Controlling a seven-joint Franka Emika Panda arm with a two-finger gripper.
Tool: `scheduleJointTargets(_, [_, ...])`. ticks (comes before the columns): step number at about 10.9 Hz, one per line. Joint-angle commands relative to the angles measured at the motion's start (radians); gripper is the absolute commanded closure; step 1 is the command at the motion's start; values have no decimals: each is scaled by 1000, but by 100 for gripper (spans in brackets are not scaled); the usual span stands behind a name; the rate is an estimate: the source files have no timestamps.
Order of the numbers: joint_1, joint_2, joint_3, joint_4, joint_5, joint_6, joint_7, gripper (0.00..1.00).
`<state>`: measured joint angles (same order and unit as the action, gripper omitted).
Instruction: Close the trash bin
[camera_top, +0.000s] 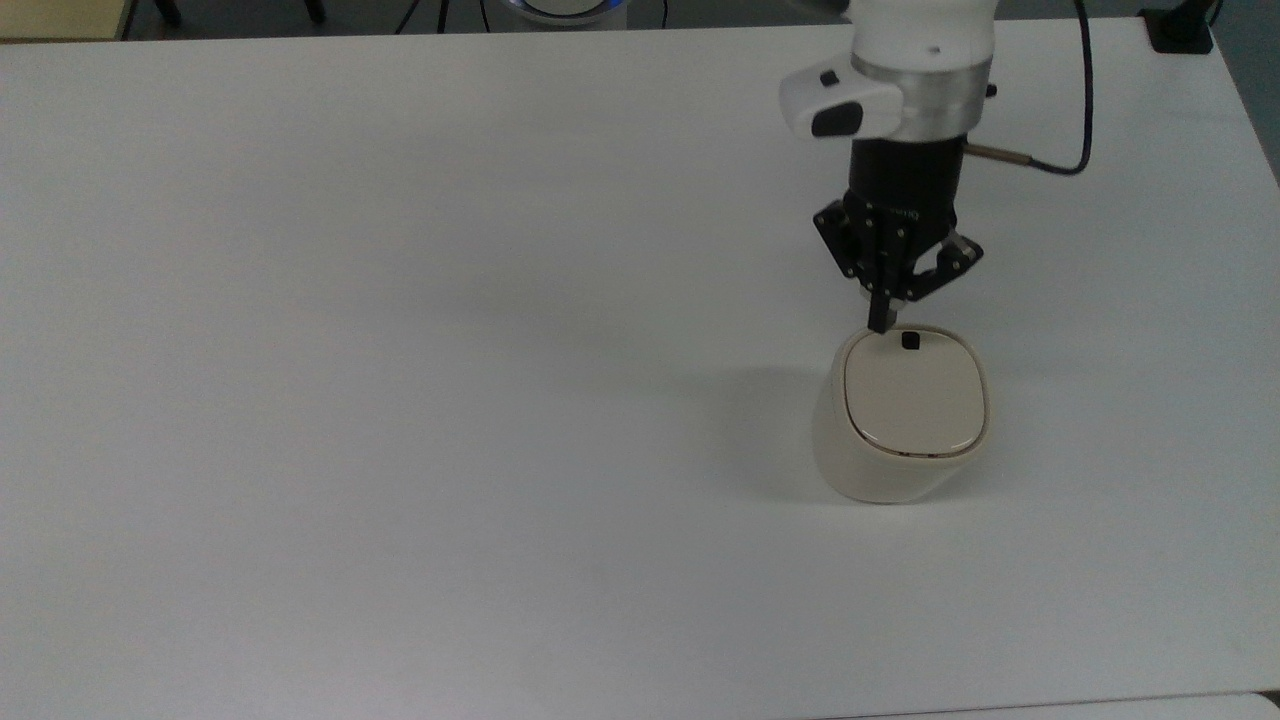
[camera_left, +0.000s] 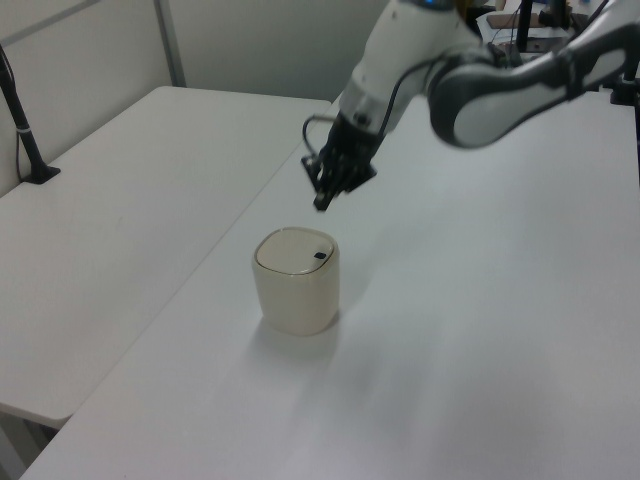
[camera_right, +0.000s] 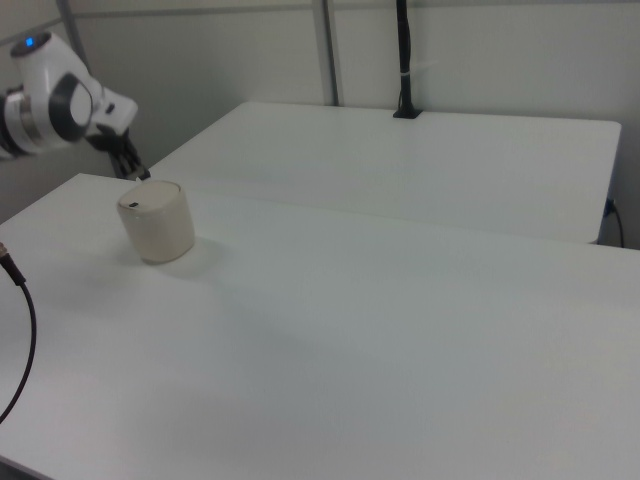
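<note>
The cream-white trash bin (camera_top: 900, 440) (camera_left: 295, 285) (camera_right: 157, 224) stands on the white table, its flat lid (camera_top: 915, 395) lying down flush on the body with the small black latch mark showing near the lid's far edge. My gripper (camera_top: 880, 322) (camera_left: 322, 204) (camera_right: 143, 175) hangs in the air above and behind the bin, clear of the lid, with its black fingers pressed together and nothing between them.
The white table (camera_top: 400, 350) stretches wide around the bin. A second white table (camera_left: 110, 190) stands beside it across a gap, with a black post (camera_left: 25, 140) clamped on it. A dark cable (camera_top: 1080, 110) loops off my wrist.
</note>
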<state>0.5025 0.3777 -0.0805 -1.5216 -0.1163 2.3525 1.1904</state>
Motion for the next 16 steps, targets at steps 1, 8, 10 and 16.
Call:
scheduleJointTargets(1, [-74,-170,47,-51,47,-204,-122,100])
scheduleJointTargets(8, [-370,-471,79,-141,176,-599,-574,100])
scheduleJointTargets(10, [-453,-503,79,-140,205,-717,-804,83])
scheduleJointTargets(16, [-516,-481,65,-115,172,-722,-1201,0])
